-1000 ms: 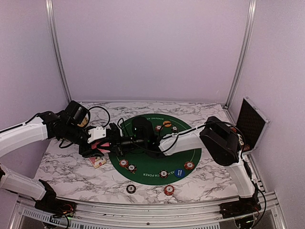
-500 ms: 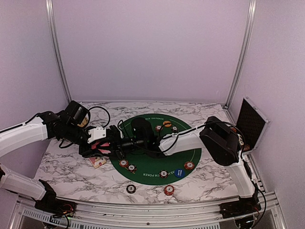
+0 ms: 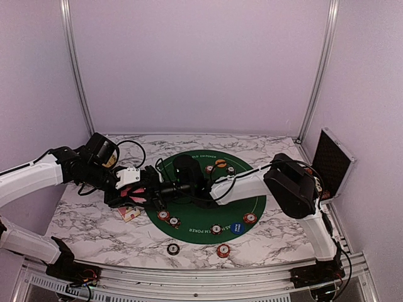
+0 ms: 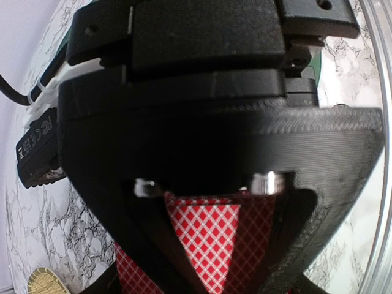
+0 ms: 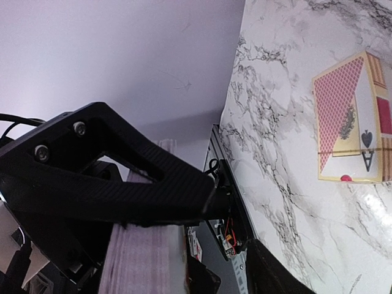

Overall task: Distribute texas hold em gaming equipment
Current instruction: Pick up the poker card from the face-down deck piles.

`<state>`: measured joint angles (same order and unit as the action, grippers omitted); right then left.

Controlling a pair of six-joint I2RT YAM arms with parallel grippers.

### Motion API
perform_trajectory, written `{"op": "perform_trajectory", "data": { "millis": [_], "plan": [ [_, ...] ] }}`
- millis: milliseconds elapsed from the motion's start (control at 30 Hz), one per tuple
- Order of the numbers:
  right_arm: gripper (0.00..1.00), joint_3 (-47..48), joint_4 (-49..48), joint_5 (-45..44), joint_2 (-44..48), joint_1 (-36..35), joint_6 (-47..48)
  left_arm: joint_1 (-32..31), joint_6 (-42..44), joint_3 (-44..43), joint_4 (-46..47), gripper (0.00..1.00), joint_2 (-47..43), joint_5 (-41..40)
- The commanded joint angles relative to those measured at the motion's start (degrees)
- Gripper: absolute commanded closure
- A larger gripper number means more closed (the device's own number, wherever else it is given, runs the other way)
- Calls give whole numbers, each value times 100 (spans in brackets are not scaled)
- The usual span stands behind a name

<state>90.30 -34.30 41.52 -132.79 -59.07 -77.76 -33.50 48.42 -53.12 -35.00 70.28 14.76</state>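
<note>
Left pincer [image 3: 143,192] clamped on cards [image 4: 208,229], well above the counter [image 3: 88,223] at the mat's [image 3: 255,202] left edge. Right pincer [image 3: 165,189] meets it, jaws spread alongside the cards. Chips [image 3: 216,229] and button [image 3: 237,228] lie on the mat.

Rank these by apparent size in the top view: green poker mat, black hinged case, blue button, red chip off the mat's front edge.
1. green poker mat
2. black hinged case
3. blue button and red chip: they look about alike, so no ranking between them.
</note>
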Motion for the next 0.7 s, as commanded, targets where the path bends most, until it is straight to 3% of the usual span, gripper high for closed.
{"op": "perform_trajectory", "data": {
  "millis": [0, 367, 667],
  "plan": [
    [42, 43, 351, -119, 125, 110, 282, -8, 36, -68, -40, 57, -128, -15],
    [45, -83, 1359, -299, 474, 207, 983, -8, 1, -80, -36, 59, -152, -1],
    [62, -308, 1564, -361, 751, 336, 1148, -8, 5, -10, -37, 63, -196, -59]
  ]
}}
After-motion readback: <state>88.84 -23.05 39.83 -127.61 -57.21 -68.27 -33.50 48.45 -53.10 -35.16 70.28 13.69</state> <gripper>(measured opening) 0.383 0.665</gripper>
